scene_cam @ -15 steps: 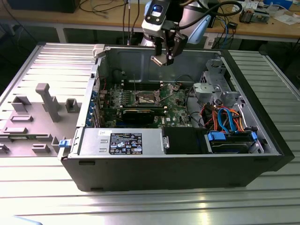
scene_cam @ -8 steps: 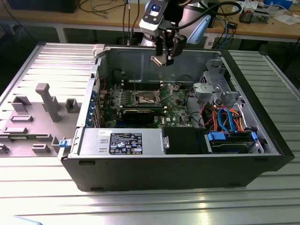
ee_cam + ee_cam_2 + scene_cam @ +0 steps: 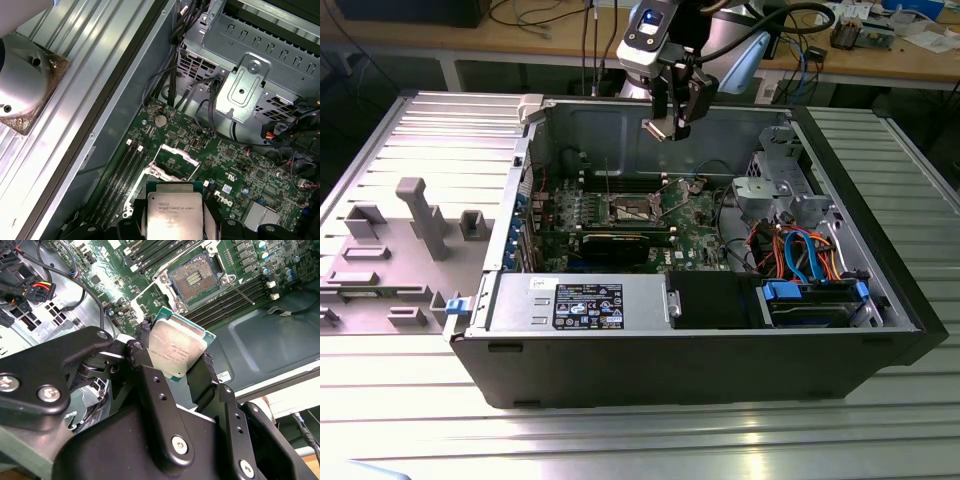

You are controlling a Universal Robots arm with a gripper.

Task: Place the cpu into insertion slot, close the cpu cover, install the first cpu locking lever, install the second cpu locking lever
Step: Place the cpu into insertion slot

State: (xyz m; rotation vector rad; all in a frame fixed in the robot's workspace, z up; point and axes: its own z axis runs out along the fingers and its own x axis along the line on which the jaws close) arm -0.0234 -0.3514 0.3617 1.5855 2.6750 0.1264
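Observation:
My gripper (image 3: 672, 122) hangs over the open computer case, shut on the cpu (image 3: 660, 128). In both wrist views the cpu (image 3: 177, 346) (image 3: 173, 215) is a flat square chip with a silvery top, pinched at its two opposite edges by the black fingers (image 3: 207, 375). The insertion slot (image 3: 196, 276) (image 3: 632, 208) is a dark square socket with a silver rim on the green motherboard, bare, and well below the chip. Beside the socket, the cpu cover (image 3: 180, 154) looks swung open as a thin silver frame. A thin lever rod (image 3: 245, 292) stands out next to the socket.
Black memory slots (image 3: 225, 300) flank the socket. A grey drive cage (image 3: 260, 60) and bundled cables (image 3: 800, 250) fill the case at the exterior view's right. The power supply (image 3: 580, 300) lies along the near wall. Grey fixtures (image 3: 425, 215) stand on the table at the exterior view's left.

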